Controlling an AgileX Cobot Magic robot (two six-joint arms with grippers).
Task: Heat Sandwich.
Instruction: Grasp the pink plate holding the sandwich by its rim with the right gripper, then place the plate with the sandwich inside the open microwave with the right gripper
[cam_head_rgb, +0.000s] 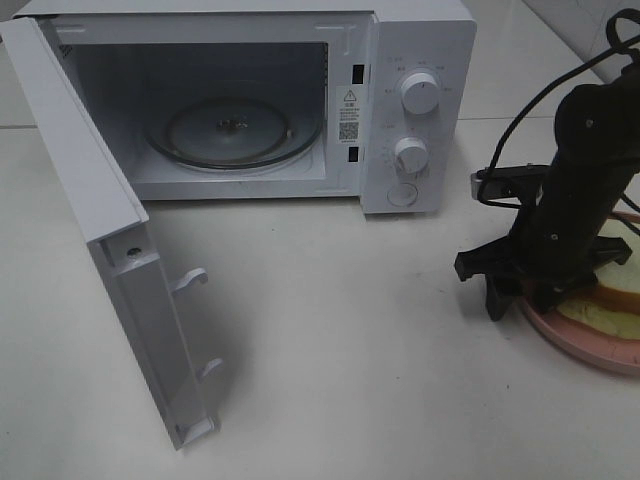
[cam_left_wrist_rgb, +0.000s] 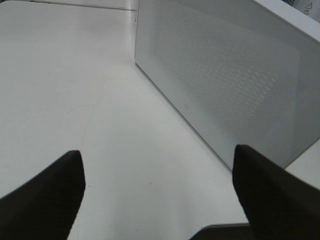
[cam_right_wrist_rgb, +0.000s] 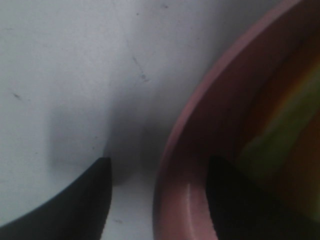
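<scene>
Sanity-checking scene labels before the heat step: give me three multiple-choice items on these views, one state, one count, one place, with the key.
1. The microwave door is: A open, B shut, C taken off.
2. How many knobs are on the front of the microwave? A one, B two, C three.
3. The sandwich lies: A on the pink plate, B inside the microwave, C on top of the microwave.

Key:
1 A, the door is swung wide and the cavity shows.
2 B, two round white knobs sit one above the other.
3 A, the bread rests on the plate to the right of the microwave.
</scene>
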